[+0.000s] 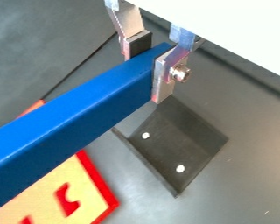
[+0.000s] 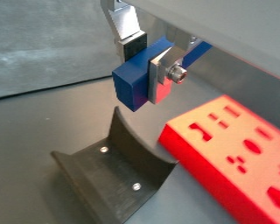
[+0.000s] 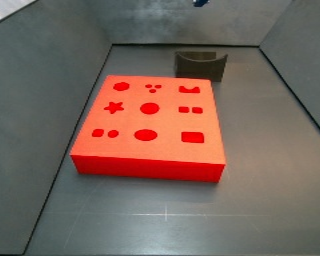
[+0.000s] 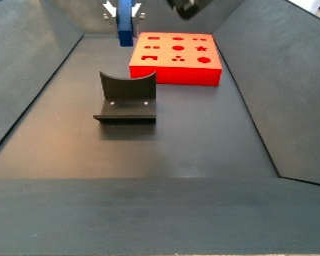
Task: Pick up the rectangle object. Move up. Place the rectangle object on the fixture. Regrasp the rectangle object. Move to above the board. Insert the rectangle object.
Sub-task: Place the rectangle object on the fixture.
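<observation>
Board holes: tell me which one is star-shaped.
On the board, the star is in the left column, second from the far edge, the only pointed hole; the rest are round, oval or squarish. The claw holds the bar above the fixture.

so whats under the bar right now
The gripper holds the blue bar in the air. Below its lower end is the dark fixture, apart from it; the red board lies beside. Nothing is hidden under it.

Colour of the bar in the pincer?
Blue: the long slim bar clamped in the pincer above the floor, clearest in a wrist view.
</observation>
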Available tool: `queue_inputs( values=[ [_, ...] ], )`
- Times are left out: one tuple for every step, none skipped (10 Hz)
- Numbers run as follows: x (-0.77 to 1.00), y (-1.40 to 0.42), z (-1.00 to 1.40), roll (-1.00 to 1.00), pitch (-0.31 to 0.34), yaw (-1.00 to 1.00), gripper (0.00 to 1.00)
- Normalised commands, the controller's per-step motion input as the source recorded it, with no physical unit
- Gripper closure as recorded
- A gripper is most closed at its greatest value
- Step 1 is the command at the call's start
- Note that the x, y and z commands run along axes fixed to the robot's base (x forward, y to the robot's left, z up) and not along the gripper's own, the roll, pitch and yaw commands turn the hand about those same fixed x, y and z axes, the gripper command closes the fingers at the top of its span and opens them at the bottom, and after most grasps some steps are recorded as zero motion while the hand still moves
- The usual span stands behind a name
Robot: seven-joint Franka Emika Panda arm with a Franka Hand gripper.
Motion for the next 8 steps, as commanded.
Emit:
queue_inputs(
  values=[
    [0.11, 0.05, 0.00, -0.43, 0.157, -0.10, 1.00],
    [0.09, 0.04, 0.00, -0.28, 0.126, -0.10, 1.00],
    [0.10, 0.06, -1.00, -1.00, -0.004, -0.06, 1.00],
    [0.10, 0.07, -1.00, -1.00, -0.012, -0.07, 1.00],
    [0.11, 0.07, -1.00, -1.00, 0.007, -0.07, 1.00],
    [0.12, 0.07, -1.00, -1.00, 0.023, -0.07, 1.00],
    [0.13, 0.08, -1.00, -1.00, 0.063, -0.07, 1.00],
    [0.14, 0.09, -1.00, -1.00, 0.078, -0.08, 1.00]
  ],
)
